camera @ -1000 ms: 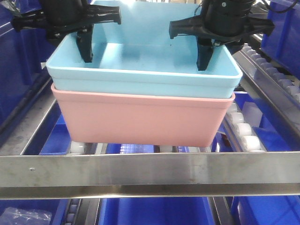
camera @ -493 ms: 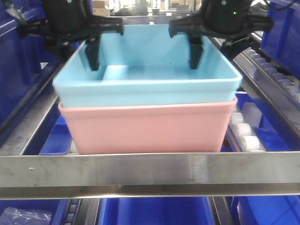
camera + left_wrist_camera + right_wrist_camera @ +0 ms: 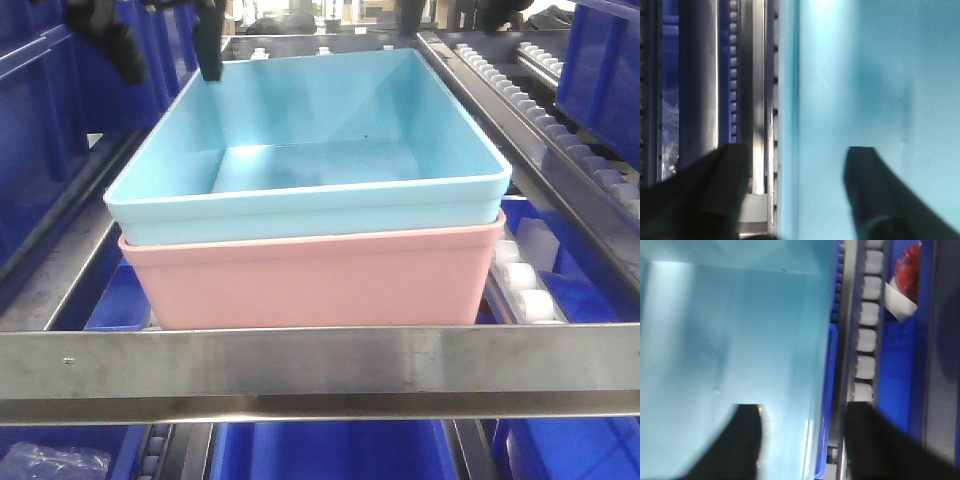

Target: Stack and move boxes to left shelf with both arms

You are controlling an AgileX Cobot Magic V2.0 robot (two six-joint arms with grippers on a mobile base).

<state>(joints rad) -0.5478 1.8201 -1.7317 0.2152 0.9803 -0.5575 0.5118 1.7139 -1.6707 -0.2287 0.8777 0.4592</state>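
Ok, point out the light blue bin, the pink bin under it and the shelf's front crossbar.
light blue bin (image 3: 330,205): front-facing view, on its front wall just under the rim.
pink bin (image 3: 310,280): front-facing view, middle of its front wall.
front crossbar (image 3: 320,362): front-facing view, middle of the flat steel face.

Dk blue crates (image 3: 330,450) below, sides

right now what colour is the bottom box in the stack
Salmon pink; the bottom box shows best in the front-facing view, under the light blue box.
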